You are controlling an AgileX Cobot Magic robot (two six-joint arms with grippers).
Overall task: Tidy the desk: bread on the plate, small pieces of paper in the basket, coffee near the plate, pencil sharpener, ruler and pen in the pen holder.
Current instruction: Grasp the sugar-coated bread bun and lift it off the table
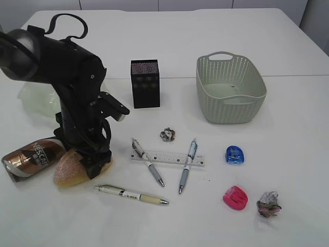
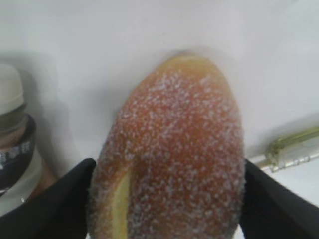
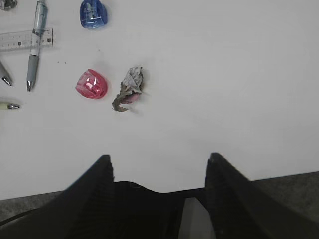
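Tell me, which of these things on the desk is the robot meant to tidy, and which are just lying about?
Part of the job: bread, plate, coffee, paper balls, basket, blue sharpener, pink sharpener, ruler, three pens, pen holder.

Just lying about: nothing that I can see.

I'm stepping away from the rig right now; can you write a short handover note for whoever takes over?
Left gripper: jaws wide either side of the bread, which lies on the desk; grip not confirmed.
Right gripper: open, empty, above bare desk.
Done: nothing placed yet.
Left: bread to plate; coffee, lying down, near plate; both paper balls into basket; ruler, three pens, blue sharpener and pink sharpener into pen holder.
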